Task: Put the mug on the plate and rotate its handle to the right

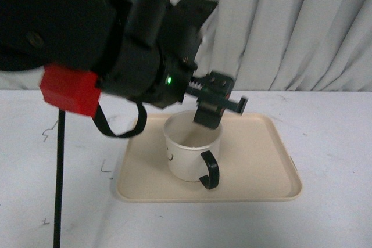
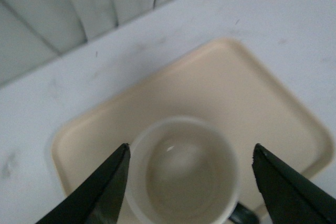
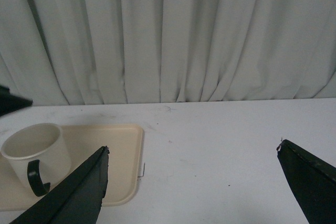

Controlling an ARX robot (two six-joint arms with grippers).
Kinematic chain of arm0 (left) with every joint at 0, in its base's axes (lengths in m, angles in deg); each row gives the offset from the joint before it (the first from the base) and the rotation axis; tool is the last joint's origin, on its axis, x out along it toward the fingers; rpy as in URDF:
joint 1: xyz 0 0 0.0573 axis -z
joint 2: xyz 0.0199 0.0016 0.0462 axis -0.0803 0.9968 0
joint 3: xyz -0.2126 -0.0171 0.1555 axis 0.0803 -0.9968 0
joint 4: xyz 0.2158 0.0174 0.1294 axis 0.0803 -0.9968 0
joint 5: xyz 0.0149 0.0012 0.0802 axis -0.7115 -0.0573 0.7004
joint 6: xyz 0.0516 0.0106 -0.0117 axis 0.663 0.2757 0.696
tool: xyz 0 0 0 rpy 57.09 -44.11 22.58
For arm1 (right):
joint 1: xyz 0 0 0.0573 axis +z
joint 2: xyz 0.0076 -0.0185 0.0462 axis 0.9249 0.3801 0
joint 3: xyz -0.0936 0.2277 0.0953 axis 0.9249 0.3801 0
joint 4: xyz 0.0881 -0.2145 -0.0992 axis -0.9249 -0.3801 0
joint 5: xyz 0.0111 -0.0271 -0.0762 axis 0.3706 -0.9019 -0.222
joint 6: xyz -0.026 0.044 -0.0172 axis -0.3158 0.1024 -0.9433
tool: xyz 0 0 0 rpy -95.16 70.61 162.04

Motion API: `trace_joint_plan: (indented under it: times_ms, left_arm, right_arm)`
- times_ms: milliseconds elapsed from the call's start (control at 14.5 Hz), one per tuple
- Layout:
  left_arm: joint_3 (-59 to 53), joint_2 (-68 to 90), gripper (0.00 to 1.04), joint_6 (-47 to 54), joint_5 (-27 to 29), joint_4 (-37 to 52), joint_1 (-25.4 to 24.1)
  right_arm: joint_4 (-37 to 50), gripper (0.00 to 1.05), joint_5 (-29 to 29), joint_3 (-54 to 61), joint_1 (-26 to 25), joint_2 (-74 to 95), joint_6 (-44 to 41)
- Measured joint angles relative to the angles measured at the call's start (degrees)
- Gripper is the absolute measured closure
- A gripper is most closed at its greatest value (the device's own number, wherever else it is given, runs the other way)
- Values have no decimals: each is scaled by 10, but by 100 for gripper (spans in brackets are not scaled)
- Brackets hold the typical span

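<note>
The cream-white mug (image 1: 187, 152) stands upright on the beige plate (image 1: 256, 161), left of the plate's middle. Its black handle (image 1: 210, 170) points toward the front and a little right. Part of the black face drawing shows on its left side. My left gripper (image 1: 216, 108) is open just above the mug's far rim. In the left wrist view the mug (image 2: 184, 174) sits between the two open fingers (image 2: 105, 192) and the plate (image 2: 262, 103) lies under it. My right gripper (image 3: 191, 150) is open over bare table, right of the plate (image 3: 115, 145) and mug (image 3: 37, 150).
The white table (image 1: 331, 132) runs all round the plate. A pale curtain (image 1: 290, 21) hangs behind. A black cable (image 1: 58, 178) hangs down at the left. The left arm's dark body with a red block (image 1: 68, 90) fills the upper left of the front view.
</note>
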Motion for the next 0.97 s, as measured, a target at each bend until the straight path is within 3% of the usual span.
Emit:
trace_joint_plan:
  times_ms: [138,207,276,345,483,552,897,966]
  left_arm:
    - [-50,-119,14,18,-26,80,14]
    - [-104,-195,5,40,-31,176,17]
    - [-164,-260,8,56,-28,265,12]
    - [-236,-325,7,56,12,351,-3]
    - [-284,-390,26,2,188,257,-19]
    - [-342,-417,38,-18,212,258,-43]
    - [-485,-556,98,-40,124,266,-147]
    - [-507,-579,103,-41,106,261,-163]
  right_arm:
    - [0,6,0,0,0,0,0]
    - [0,6,0,0,0,0,0]
    - [0,6,0,0,0,0,0]
    - [0,6,0,0,0,0,0]
    - [0,6,0,0,0,0,0]
    - [0,6,0,0,0,0,0]
    - [0,6,0,0,0,0,0]
    - [0,6,0,0,0,0,0]
